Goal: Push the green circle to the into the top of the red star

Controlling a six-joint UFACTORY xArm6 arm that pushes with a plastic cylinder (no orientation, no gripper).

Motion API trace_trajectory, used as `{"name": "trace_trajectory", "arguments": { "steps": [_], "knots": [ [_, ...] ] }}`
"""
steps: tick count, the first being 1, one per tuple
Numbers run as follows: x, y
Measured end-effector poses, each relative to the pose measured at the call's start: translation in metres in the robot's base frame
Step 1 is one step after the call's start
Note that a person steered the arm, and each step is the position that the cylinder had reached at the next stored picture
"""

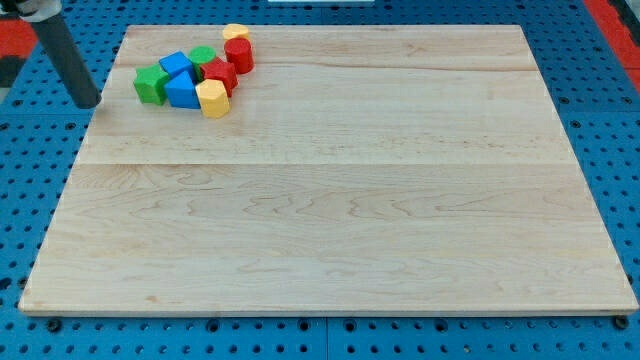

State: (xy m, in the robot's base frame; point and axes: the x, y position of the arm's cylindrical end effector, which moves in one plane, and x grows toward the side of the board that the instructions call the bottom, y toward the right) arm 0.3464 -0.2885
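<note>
The green circle (203, 56) sits at the view's top left, in a tight cluster, touching the top of the red star (218, 74). A red cylinder (239, 53) stands right of them, with a yellow block (236, 33) behind it. A yellow hexagon block (213, 98) lies below the red star. Two blue blocks (180, 80) lie left of the star, and a green block (151, 84) is at the cluster's left end. My tip (88, 103) is at the board's left edge, well left of the green block, touching nothing.
The wooden board (330, 200) rests on a blue perforated table (620, 150). The rod (66, 55) leans up toward the view's top left corner.
</note>
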Motion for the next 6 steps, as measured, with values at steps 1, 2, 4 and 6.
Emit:
{"name": "trace_trajectory", "arguments": {
  "steps": [1, 2, 4, 6],
  "knots": [
    [-0.006, 0.025],
    [-0.027, 0.039],
    [-0.064, 0.046],
    [-0.098, 0.066]
  ]
}}
